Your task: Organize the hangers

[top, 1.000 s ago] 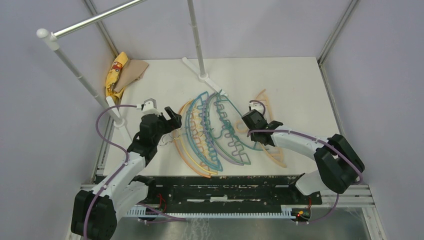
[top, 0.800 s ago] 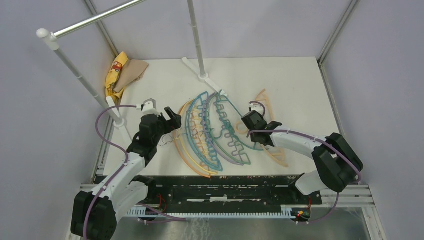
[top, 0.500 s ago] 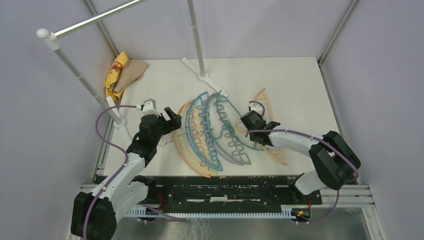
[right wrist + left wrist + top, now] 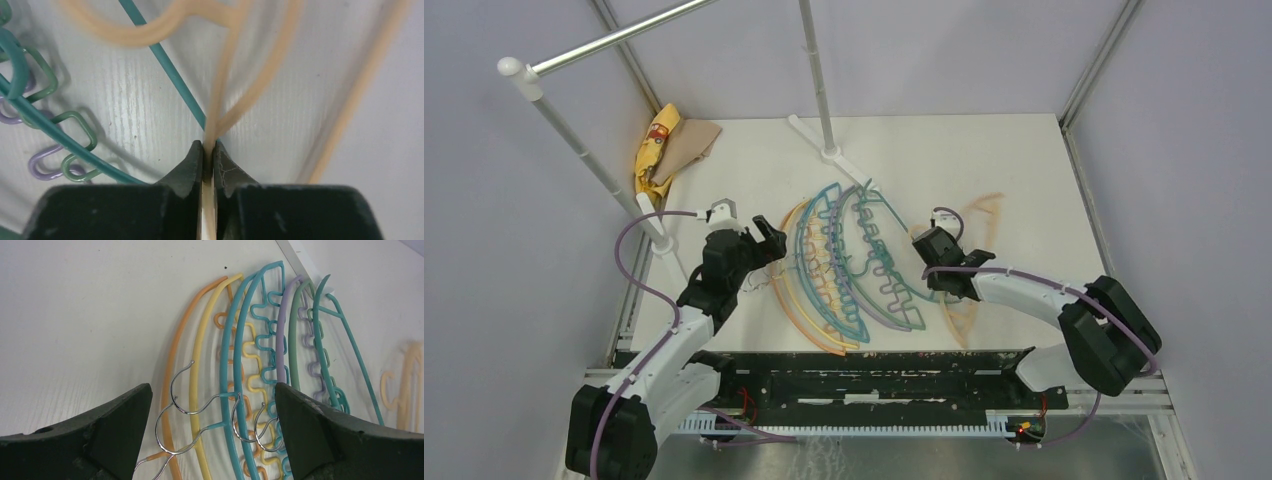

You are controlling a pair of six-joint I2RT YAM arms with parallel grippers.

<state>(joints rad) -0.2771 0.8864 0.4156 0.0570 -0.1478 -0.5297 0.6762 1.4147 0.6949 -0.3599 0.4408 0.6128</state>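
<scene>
Gripping the pale orange hanger (image 4: 220,112), right pincer (image 4: 209,150) sits well inside the table edge (image 4: 1079,190); left pincer (image 4: 212,390) gapes over hooks (image 4: 171,387).

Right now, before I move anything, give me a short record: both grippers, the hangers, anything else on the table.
left gripper: open, empty, at the hanger pile's left edge
right gripper: shut on the pale orange hanger, right of the pile
hanger pile: fanned mid-table; teal, yellow, orange, purple, green
cloth: far left corner
rack pole: upright, beyond the pile
</scene>
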